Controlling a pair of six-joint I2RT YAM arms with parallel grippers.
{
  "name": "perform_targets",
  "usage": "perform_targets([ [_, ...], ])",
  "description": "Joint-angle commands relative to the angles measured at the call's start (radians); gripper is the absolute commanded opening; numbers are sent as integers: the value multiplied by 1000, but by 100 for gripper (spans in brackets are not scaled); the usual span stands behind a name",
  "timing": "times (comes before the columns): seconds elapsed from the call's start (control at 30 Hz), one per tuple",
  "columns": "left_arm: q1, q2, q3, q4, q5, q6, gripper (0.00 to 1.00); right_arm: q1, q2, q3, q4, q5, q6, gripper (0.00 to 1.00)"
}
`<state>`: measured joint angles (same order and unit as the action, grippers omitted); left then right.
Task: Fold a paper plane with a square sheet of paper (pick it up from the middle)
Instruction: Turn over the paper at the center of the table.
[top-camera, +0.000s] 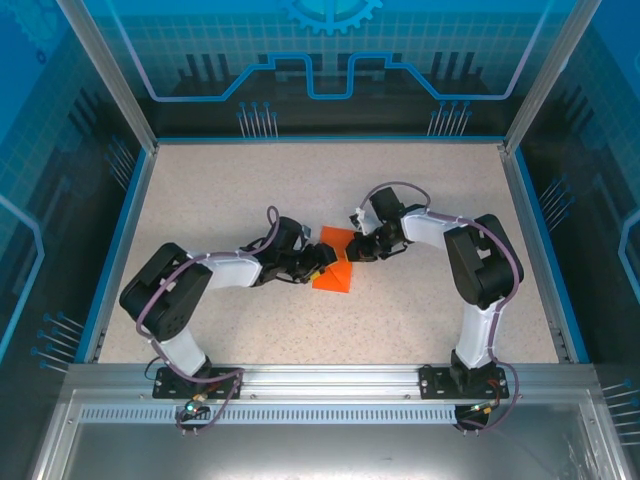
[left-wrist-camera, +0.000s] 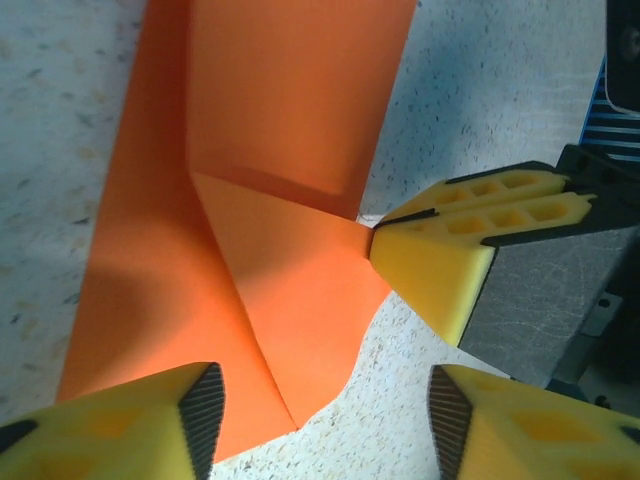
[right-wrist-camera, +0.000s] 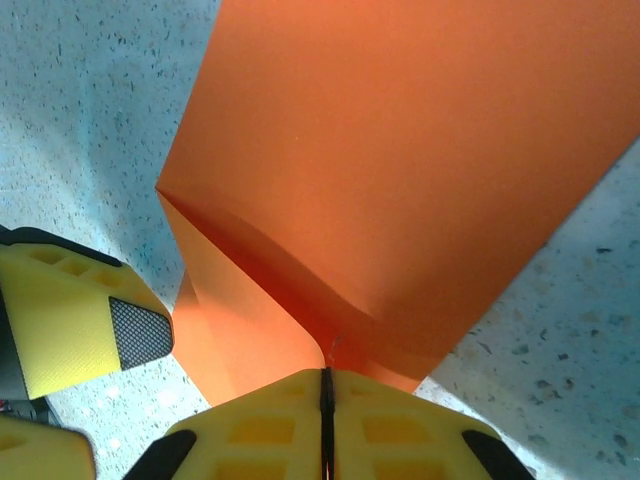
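Listing the contents of the speckled desk (top-camera: 250, 190), three entries.

Entry one: the square sheet of paper (top-camera: 335, 275), bright orange, plain and unmarked. We place it about the middle of the desk, directly between the two claws. It is partly folded. From the left wrist camera the square sheet of paper (left-wrist-camera: 290, 130) shows a long flap laid over its far part and a triangular flap nearer the camera, with their creases meeting near its middle. From the right wrist camera the paper (right-wrist-camera: 400, 170) shows one sharp crease running down towards the pinched spot.

Entry two: the right claw (top-camera: 358, 250), at the sheet's right edge. We record it as clenched on the paper. Its yellow fingers are pressed flat together with the paper's edge caught in the seam, as seen from its own camera (right-wrist-camera: 325, 390) and from the left wrist camera (left-wrist-camera: 375, 235).

Entry three: the left claw (top-camera: 322, 262), at the sheet's left side. We record it as released (left-wrist-camera: 320, 410). Its fingers stand apart with the black pads facing each other, the sheet's pointed corner lies in the gap, and one finger overhangs the paper. Whether that finger touches the paper we cannot tell.
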<state>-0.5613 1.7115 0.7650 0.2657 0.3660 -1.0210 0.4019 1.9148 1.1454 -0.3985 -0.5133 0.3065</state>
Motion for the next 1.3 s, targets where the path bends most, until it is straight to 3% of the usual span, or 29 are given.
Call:
perform_targets([
  [0.0,-4,41,38,58,46,-1,54,-19,-28,-11,3,-11,11,9],
  [0.4,-3,114,51,140,71,99,44,-32,-25,-13,8,-25,20,13],
  [0.67,-4,140,45,187,88,152,27,-70,-110,-55,57,-27,99,36],
  [0.93,-4,151,69,128,58,231,10,-133,-258,-111,64,72,166,61],
  [1.27,-3,84,108,-17,-8,331,3,-142,-348,-114,29,116,175,66],
])
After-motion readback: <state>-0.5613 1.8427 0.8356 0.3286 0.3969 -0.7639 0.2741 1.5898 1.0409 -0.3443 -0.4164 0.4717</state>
